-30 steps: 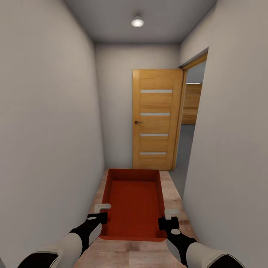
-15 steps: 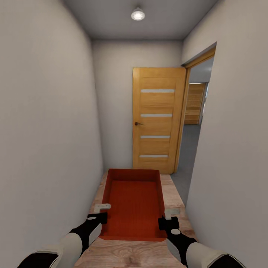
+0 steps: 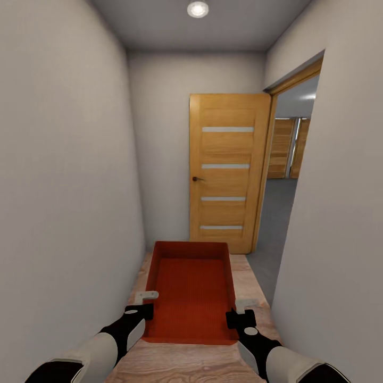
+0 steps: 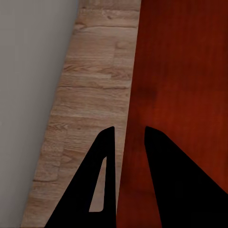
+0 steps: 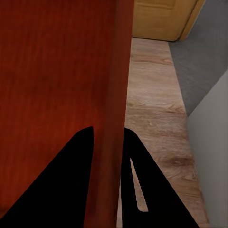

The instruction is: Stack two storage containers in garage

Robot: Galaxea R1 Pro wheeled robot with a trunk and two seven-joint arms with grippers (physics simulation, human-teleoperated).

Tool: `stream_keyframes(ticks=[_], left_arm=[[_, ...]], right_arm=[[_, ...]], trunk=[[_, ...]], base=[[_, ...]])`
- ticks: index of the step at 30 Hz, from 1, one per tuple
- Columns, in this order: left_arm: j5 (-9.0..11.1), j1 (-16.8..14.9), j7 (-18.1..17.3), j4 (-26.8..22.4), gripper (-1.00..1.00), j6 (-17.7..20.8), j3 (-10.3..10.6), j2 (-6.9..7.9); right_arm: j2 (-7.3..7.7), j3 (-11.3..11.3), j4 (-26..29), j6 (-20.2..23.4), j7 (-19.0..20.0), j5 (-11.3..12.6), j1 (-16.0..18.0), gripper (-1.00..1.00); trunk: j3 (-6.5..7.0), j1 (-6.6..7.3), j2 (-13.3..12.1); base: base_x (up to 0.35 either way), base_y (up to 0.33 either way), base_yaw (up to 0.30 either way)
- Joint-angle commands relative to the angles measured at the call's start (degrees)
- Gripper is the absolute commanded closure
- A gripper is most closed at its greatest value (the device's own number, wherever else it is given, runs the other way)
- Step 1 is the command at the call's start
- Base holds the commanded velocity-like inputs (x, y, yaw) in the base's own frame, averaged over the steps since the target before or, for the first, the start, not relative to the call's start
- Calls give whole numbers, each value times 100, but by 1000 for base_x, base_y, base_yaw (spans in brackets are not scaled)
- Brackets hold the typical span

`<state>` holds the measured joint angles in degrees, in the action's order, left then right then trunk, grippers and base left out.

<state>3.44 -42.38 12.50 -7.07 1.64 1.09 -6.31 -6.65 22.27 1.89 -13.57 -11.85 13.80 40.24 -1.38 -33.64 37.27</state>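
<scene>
Gripping the orange-red container (image 3: 191, 292) by its side walls, left claw (image 3: 144, 303) and right claw (image 3: 240, 313) face a wooden door (image 3: 226, 173).

Beyond the end effectors, the open wooden door (image 3: 227, 171) blocks the corridor ahead; walls (image 3: 64, 186) stand close on both sides; doorway (image 3: 284, 181) opens ahead-right.

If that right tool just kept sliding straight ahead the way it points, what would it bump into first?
Probably nothing soon: the right tool straddles the storage container's side wall, so it would slide along that. Beyond lies the wood floor, then the wooden door, though depth is unclear.
</scene>
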Motion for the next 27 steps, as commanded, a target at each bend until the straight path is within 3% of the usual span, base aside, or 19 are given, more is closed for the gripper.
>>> stream_keyframes(ticks=[1, 27], left_arm=[[-18, 1, 51, -5, 100, 20, 3, 42], [-18, 1, 51, -5, 100, 15, 1, 41]], right_arm=[[-2, -443, 13, -23, -2, 8, 10, 100], [-2, -443, 13, -23, -2, 8, 10, 100]], trunk=[[-10, -5, 9], [-10, -5, 9]], base=[[322, 0, 0], [322, 0, 0]])
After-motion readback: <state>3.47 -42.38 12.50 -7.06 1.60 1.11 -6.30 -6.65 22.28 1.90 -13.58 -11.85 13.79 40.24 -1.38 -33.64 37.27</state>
